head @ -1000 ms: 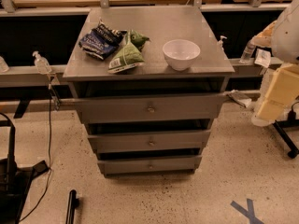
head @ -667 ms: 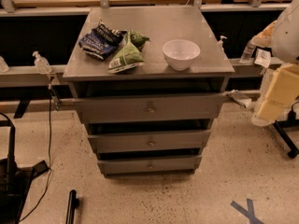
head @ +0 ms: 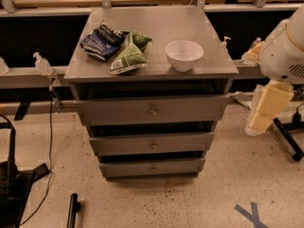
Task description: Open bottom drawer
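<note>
A grey metal cabinet (head: 151, 65) stands in the middle of the camera view with three drawers. The bottom drawer (head: 128, 168) is the lowest and narrowest front, with a small round knob (head: 153, 169) at its centre. No tray interior shows above its front. My gripper (head: 266, 109), cream-coloured, hangs at the right edge below the white arm (head: 284, 51). It is beside the cabinet and higher than the cabinet top, well apart from the bottom drawer.
On the cabinet top lie a dark blue snack bag (head: 101, 42), a green snack bag (head: 129, 55) and a white bowl (head: 184, 55). The middle drawer (head: 123, 144) sits between the other two. A dark stand (head: 10, 184) and cable are on the floor at left.
</note>
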`<action>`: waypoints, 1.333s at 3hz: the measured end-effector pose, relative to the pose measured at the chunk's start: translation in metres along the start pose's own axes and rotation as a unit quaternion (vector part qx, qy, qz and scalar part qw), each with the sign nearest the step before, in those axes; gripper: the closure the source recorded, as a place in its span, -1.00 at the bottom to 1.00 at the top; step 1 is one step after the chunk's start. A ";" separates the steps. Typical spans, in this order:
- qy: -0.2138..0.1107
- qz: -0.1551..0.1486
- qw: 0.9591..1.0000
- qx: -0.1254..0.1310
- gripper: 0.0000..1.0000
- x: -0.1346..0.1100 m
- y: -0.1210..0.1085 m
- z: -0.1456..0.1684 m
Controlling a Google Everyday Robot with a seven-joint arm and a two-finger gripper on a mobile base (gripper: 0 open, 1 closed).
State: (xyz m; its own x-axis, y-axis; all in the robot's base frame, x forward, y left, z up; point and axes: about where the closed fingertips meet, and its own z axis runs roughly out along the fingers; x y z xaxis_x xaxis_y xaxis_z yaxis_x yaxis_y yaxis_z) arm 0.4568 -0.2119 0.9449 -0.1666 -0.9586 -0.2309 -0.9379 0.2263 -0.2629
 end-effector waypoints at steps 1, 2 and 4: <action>-0.076 -0.011 0.997 -0.015 -1.00 -0.012 0.038 0.053; -0.140 -0.002 0.989 -0.036 -1.00 -0.013 0.088 0.137; -0.126 -0.009 0.991 -0.035 -1.00 -0.014 0.085 0.147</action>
State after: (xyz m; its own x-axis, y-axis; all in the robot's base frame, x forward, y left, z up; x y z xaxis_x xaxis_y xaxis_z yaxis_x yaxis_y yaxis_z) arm 0.4244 -0.1541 0.7876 -0.0772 -0.8864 -0.4564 -0.9603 0.1892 -0.2050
